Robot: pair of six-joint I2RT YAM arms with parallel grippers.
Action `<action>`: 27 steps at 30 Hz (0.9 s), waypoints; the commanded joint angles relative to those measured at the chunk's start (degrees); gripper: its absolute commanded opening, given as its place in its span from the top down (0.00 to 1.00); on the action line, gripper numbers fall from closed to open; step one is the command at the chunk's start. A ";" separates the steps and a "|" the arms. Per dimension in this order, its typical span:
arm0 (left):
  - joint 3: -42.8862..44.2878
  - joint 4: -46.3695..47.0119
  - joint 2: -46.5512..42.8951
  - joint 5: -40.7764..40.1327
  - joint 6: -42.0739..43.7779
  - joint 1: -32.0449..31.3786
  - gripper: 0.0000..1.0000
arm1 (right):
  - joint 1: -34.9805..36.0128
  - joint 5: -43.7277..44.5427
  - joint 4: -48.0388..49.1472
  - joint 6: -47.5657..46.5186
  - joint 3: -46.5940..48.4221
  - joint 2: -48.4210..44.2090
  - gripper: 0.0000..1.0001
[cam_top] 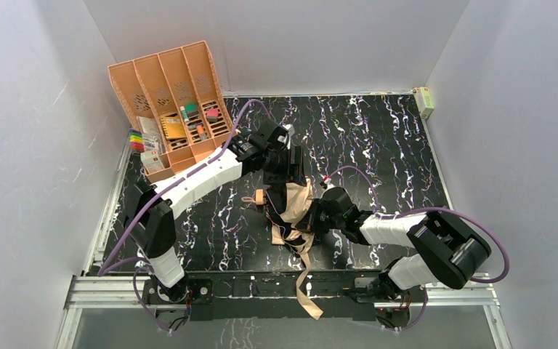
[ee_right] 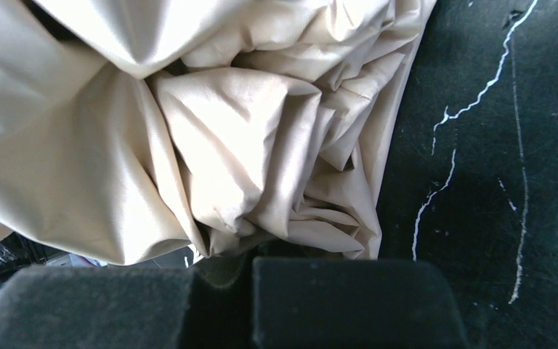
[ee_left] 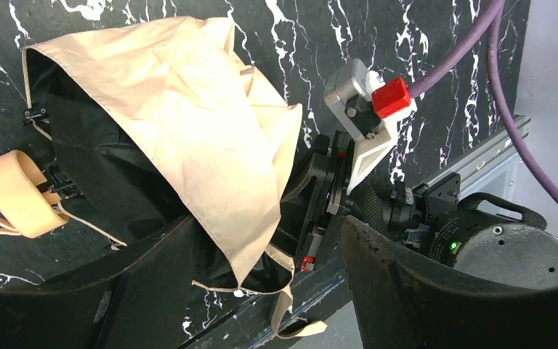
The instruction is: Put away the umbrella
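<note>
Peach umbrella (cam_top: 298, 203): crumpled on counter (cam_top: 392, 138)
Left jaws: wide, empty
Right jaws: shut, pinching umbrella
Folds (ee_right: 261, 145): gather tightly, then wrap strap (cam_top: 304, 287)

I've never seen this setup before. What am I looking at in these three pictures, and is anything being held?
Two robot arms are bolted at the near edge of a black marbled table. The wide picture looks down from above and behind them; the other two come from cameras on each wrist. A crumpled beige umbrella lies between the arms, its strap trailing over the near edge. An orange organizer holding small items sits at the far left. The right hand is shut, pinching the umbrella's fabric. The left hand hangs open above it, holding nothing.
</note>
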 commanded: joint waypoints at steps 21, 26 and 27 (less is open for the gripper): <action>-11.08 15.52 -9.16 -3.73 -8.11 0.82 0.50 | -0.13 2.40 -7.00 -2.37 -0.71 2.59 1.00; -13.26 21.46 -10.03 -2.21 -8.83 1.33 0.49 | -0.13 2.29 -6.89 -2.37 -0.78 2.67 1.00; -13.19 21.89 -9.65 -1.56 -8.88 1.44 0.49 | -0.13 2.27 -6.87 -2.37 -0.76 2.67 1.00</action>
